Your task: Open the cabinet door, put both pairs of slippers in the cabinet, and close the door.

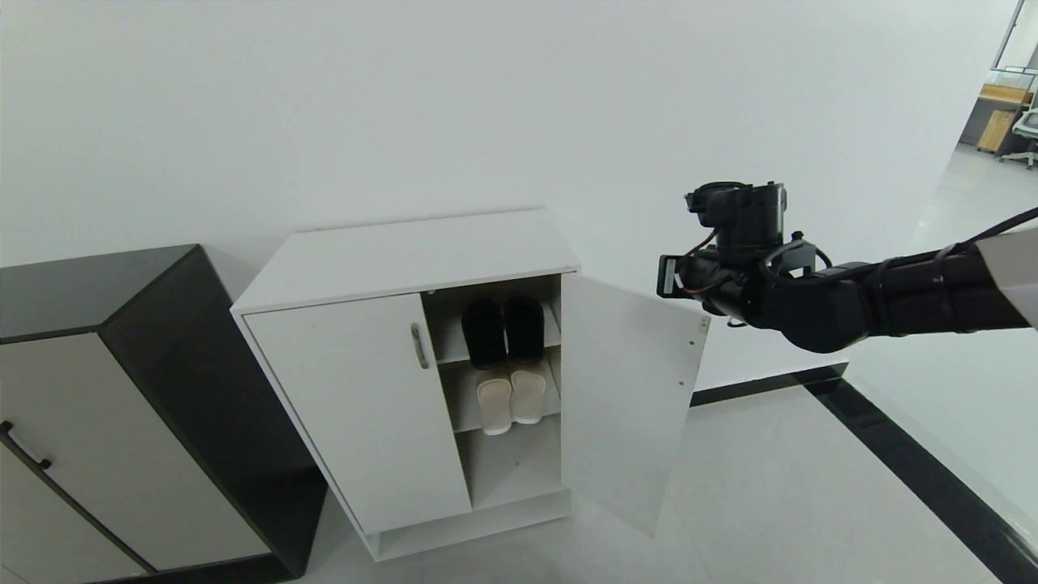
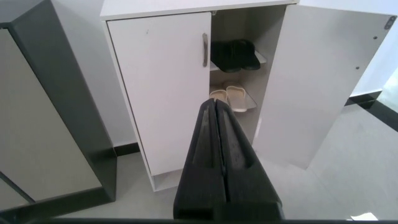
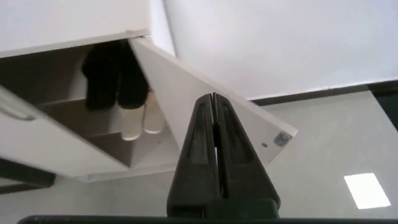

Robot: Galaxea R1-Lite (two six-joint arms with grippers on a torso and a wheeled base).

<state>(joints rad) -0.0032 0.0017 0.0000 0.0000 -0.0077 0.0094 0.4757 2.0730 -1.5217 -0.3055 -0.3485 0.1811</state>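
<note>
Against the white wall, the cabinet (image 1: 405,251) is standing with its right door (image 1: 628,405) swung wide and its left door (image 1: 357,405) shut. Inside, the black slippers (image 1: 503,328) are sitting side by side on the upper shelf, and the white slippers (image 1: 511,397) are lying as a pair on the shelf just below. To my eye the opening and both placements are looking done, and only the closing of that right door is remaining. The right gripper (image 3: 215,99) is hanging near the free top corner of the open door, its fingers pressed together and grasping nothing; whether it is touching the panel I cannot tell. The left gripper (image 2: 215,104) is hovering out in front of the cabinet, well apart from it, likewise clenched on nothing. I am guessing the job is calling for a push on the door's outer face. The white pair seems to be poking slightly past its shelf front, so the door may be catching on it.
</note>
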